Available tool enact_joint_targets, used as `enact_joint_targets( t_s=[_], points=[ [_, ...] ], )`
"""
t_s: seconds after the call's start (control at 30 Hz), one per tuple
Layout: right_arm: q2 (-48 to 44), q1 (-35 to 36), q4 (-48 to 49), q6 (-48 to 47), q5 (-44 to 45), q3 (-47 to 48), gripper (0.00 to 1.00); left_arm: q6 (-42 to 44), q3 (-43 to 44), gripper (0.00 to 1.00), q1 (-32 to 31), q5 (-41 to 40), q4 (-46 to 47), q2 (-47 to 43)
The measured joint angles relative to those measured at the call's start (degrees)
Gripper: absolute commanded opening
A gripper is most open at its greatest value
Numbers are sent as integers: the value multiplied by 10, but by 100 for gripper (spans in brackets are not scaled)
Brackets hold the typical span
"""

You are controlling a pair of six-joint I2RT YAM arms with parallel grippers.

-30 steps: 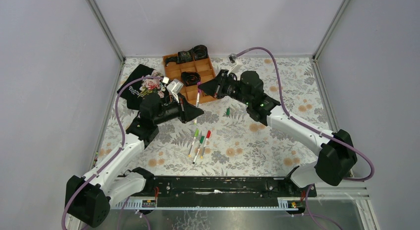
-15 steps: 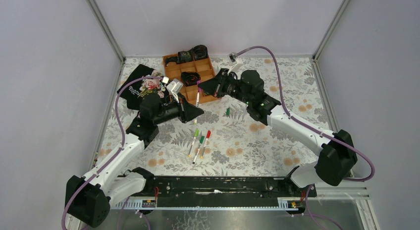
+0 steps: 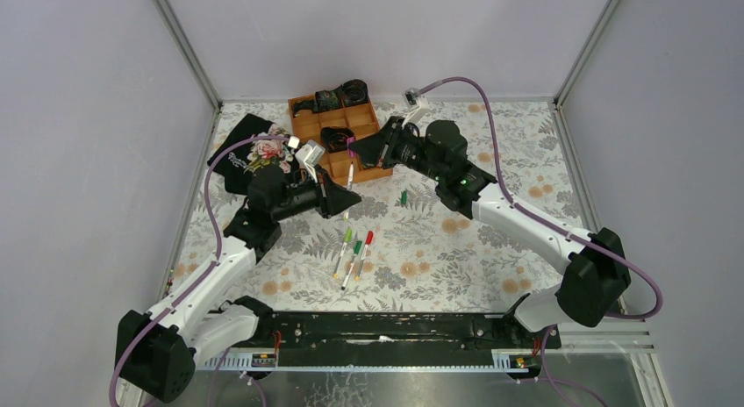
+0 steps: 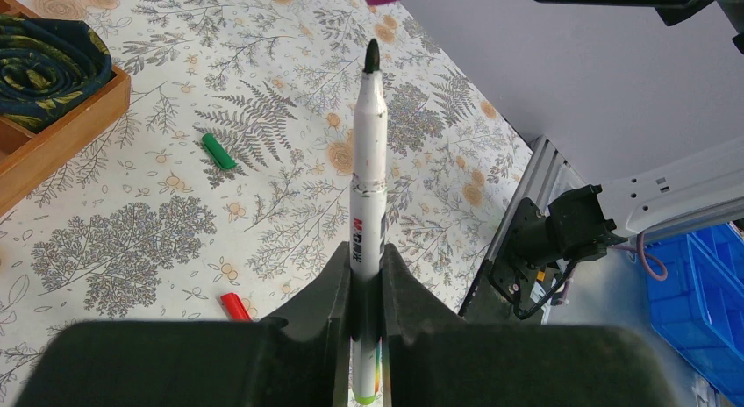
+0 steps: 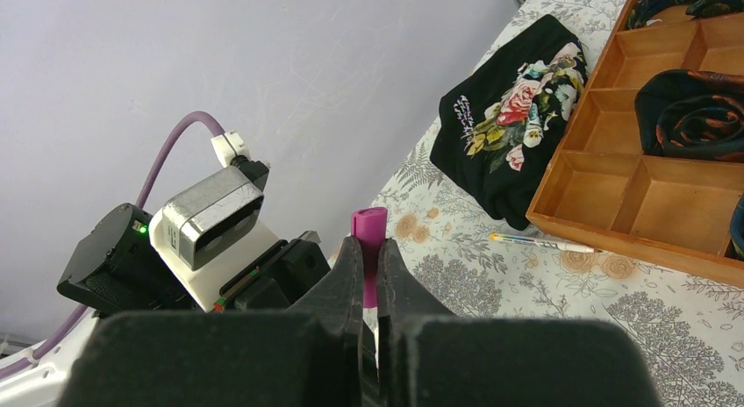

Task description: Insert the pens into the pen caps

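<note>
We see the left jaws clamped on a pen (image 4: pixel 368 179) and the right jaws clamped on a magenta cap (image 5: pixel 368 224) just above its tip, beside the tray (image 5: pixel 614 246).

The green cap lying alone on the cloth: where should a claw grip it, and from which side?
Grip the green cap across its middle, closing on its two long sides and coming straight down from above. It lies flat on its side on the cloth with nothing touching it, so both long sides are free; that is probably the surest hold.
</note>
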Motion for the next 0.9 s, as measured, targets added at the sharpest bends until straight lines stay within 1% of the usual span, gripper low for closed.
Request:
enact_joint_targets(
  t_s=[0.9],
  points=[
    [0, 0, -2, 0, -3, -14, 0, -5, -3, 0, 0, 0, 0, -7]
  ],
)
